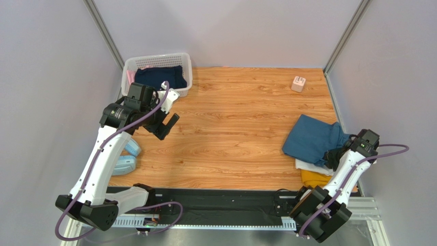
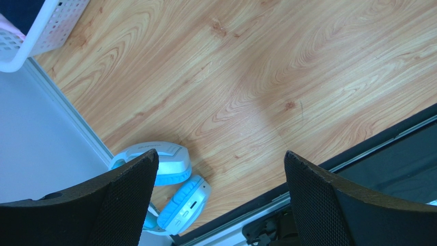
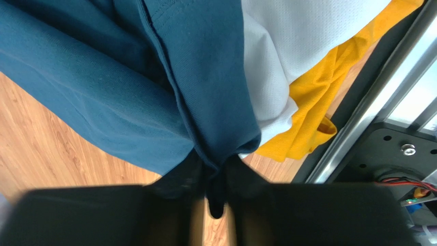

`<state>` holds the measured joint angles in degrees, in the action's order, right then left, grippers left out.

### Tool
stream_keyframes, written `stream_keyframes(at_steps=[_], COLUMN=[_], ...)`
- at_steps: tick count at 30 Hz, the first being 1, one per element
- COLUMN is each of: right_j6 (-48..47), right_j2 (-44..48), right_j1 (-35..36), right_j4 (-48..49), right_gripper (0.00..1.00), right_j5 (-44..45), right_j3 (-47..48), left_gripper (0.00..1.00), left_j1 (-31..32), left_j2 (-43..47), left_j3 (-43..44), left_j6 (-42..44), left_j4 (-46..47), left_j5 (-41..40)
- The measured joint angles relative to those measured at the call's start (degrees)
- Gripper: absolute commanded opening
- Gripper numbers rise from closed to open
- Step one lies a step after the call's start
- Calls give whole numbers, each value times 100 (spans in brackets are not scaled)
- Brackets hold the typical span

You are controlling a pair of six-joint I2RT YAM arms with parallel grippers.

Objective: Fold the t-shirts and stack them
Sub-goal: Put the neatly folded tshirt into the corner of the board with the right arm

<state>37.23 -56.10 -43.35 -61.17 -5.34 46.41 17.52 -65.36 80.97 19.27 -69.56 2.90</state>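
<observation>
The wooden table [image 1: 231,128] is carrying everything. The teal t-shirt [image 1: 310,138] is lying bunched at the table's right edge, topping 1 white t-shirt [image 1: 310,167] and 1 mustard t-shirt [image 1: 313,178]. The basket [image 1: 154,60] is sitting at the table's far-left corner. The right gripper [image 3: 214,184] is pinching a teal t-shirt fold. The left gripper [image 2: 219,156] is hovering spread wide and empty above the table's left side.

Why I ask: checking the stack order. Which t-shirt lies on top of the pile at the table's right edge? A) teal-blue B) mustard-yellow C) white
A: the teal-blue t-shirt lies over the white t-shirt, with the mustard-yellow t-shirt lowest.
</observation>
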Motion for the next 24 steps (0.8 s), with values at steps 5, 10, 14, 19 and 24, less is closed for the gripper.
stream_keyframes(at_steps=[5,10,14,19,24], right_j6=[22,52,179,555,857], right_j2=[-90,-162,37,273,-560], right_j1=[-35,131,192,564,798], right_j4=[-319,-509,-385,468,1403], right_gripper=[84,96,100,100,100], right_j5=[308,914,581,-1060,-2227], right_j3=[487,1467,1631,1244,756], left_gripper=[97,97,97,97,97], left_j1=[0,0,0,0,0], left_j2=[0,7,11,11,-20], left_j3=[0,-39,-151,-232,-321], left_j6=[63,83,105,79,48], left_j4=[-9,0,4,22,59], left_j5=[-2,-15,-50,-48,-48])
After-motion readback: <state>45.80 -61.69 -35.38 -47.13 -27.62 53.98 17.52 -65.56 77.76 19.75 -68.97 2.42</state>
